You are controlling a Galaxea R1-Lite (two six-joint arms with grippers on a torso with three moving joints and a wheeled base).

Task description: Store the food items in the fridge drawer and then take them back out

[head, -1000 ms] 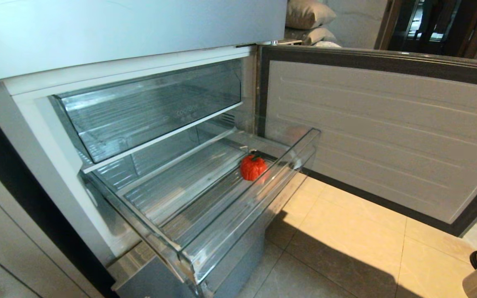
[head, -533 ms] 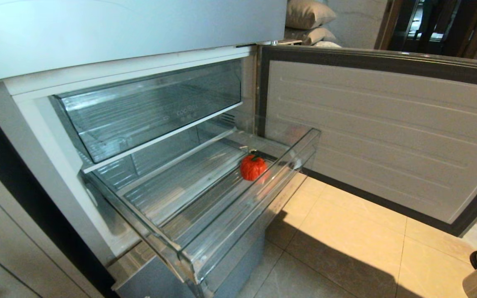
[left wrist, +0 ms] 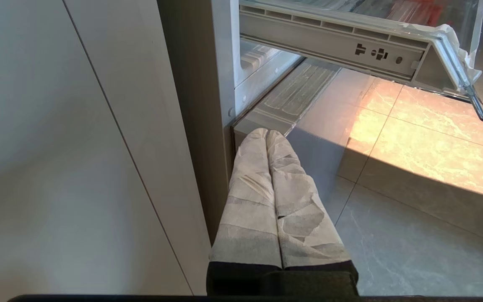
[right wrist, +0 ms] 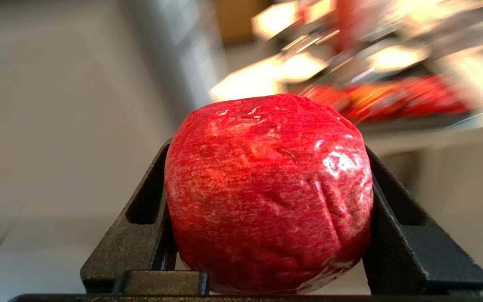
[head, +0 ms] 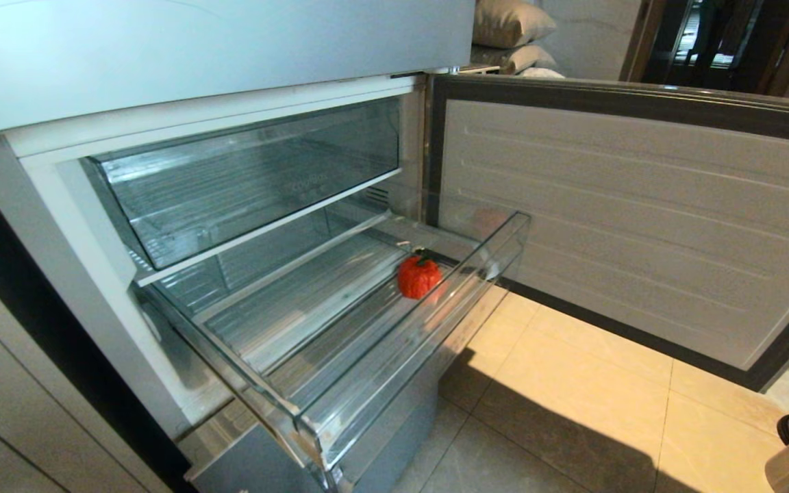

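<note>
Head view takes in the fridge with its lower door swung wide, the inner panel pale and ribbed inside a dark gasket frame. Up in the cavity sits a deeper clear bin. Below it the fridge drawer is pulled out over the glossy tiled floor: shallow, clear plastic, ribbed bottom, thick clear front lip. Near its right end, against the front wall, rests a small glossy red pepper, lobed, with a short dark stem.

The left end effector hangs low beside the fridge's bottom corner, its two fabric-wrapped fingers pressed together with nothing between them.

The right end effector has black ribbed jaws pinching a round red fruit, its shiny skin wrinkled and speckled; everything behind it is blurred.
</note>
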